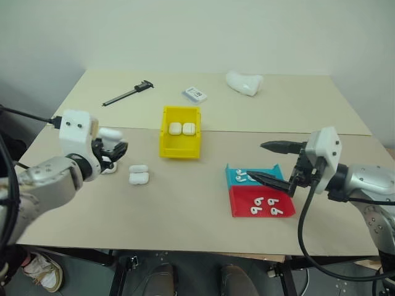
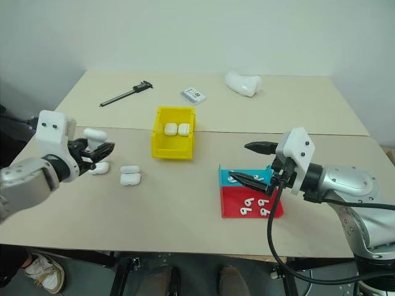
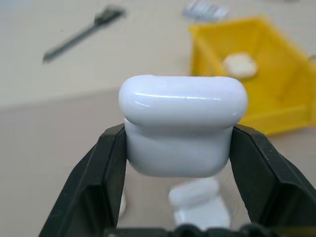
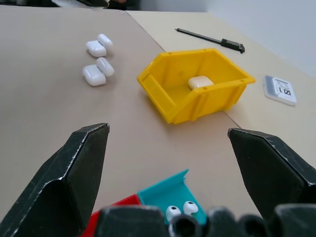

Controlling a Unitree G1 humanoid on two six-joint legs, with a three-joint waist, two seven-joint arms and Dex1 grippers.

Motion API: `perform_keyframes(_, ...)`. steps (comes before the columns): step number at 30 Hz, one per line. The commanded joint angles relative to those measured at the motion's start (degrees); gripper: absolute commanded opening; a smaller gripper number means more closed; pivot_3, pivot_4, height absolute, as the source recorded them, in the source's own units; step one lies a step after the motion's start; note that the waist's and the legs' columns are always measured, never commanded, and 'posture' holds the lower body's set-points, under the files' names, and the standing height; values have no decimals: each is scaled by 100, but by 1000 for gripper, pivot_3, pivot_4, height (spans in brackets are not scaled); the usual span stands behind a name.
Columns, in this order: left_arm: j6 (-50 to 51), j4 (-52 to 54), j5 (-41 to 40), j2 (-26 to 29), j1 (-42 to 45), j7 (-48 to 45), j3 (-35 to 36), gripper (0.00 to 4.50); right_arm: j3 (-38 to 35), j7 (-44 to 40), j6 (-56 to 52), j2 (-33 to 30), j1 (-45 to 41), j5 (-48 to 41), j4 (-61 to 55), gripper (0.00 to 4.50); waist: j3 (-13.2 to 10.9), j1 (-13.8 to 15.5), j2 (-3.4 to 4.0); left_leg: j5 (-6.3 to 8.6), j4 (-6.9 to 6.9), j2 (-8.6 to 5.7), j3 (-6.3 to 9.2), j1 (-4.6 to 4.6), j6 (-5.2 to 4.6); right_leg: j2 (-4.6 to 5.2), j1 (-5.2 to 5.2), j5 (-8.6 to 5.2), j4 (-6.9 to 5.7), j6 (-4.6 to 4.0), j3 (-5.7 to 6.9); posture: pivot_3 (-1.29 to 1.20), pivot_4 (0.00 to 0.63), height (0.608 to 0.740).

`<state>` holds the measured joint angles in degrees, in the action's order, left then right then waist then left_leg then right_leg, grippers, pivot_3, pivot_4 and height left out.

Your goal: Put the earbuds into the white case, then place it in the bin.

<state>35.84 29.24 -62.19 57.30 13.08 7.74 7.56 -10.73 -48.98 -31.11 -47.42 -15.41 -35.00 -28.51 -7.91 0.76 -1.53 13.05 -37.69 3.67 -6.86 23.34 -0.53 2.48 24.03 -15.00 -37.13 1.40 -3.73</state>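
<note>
The left hand (image 1: 114,150) is clamped on a white case (image 3: 182,123), its two black fingers (image 3: 111,168) pressing the case's sides, with the lid end sticking out past the fingertips. The case is lifted clear of the desk (image 1: 185,203). Just below and behind this hand another case (image 2: 99,168) lies open on the desk, and a little further toward the middle lies a second open case (image 1: 138,175), its two halves side by side.

Ahead of the left hand and toward the middle of the desk stands the yellow bin (image 1: 180,148), with two closed white cases (image 1: 182,128) lying next to each other inside it.

The right hand (image 1: 276,165) is spread wide and holds nothing. It hangs over the blue tray (image 1: 262,172), which has at least three earbuds (image 1: 241,176) in it; the lower finger reaches across that tray. Touching the blue tray on the near side is the red tray (image 1: 241,206), carrying four more earbuds (image 1: 265,206) just beneath the hand.

Far beyond both hands, at the back of the desk, lie a black caliper (image 1: 128,93), a small white card (image 1: 195,94) and a lumpy white object (image 1: 244,82).
</note>
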Motion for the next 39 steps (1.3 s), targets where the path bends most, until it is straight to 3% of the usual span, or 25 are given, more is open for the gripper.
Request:
perform_keyframes(1,-573,-265,-93,-766,439,-1574,61,2789,148,46,-306,-416,-277,167,-284,4500,0,14,0,0,-1,2,3,1,-1,-1,-3,1,0,-1,4,0,150,740)
perform_keyframes(4,-638,-653,-72,-1267,919,-3084,-171,2789,442,-211,-486,-948,-369,362,-371,4500,1,24,-1,3,-6,2,7,5,-8,-1,-6,1,1,0,10,0,150,740)
perform_keyframes(10,-1325,-1393,497,-1653,1551,-6246,-527,2789,927,-891,-999,-2193,-104,561,-841,4500,3,-45,3,8,-11,2,10,21,-19,-3,7,-1,4,4,4,0,150,740)
perform_keyframes(14,-1802,-1892,1150,-2025,1759,-7211,-800,2789,1250,-1127,-800,-2625,44,994,-844,3522,4,-74,4,10,-15,4,16,10,-23,-4,-4,-2,2,6,7,0,150,740)
perform_keyframes(16,-1840,-1946,1193,-2247,1816,-7484,-850,2789,1415,-1127,-924,-2670,-7,1148,-810,2854,4,-87,4,10,-17,4,20,8,-23,-5,-6,-1,1,8,6,0,150,740)
perform_keyframes(22,-1694,-1459,1216,-2588,1664,-7757,-902,2789,1847,-1094,-1330,-2712,-212,1529,-864,2854,4,-113,4,13,-17,7,47,23,-29,-6,10,-2,-1,9,0,0,150,740)
perform_keyframes(32,-1531,-1222,1280,-2925,1532,-7626,-899,2789,3315,-1284,-1913,-2406,-1186,2513,-321,2854,5,-155,5,15,-22,9,51,14,-33,-10,7,-1,-6,11,-4,0,150,740)
perform_keyframes(39,-1424,-854,1280,-2908,1240,-7397,-848,2789,3552,-1481,-1950,-2190,-1245,2680,-182,2854,4,-148,5,17,-22,8,50,19,-35,-8,9,-1,-4,12,-6,0,150,740)
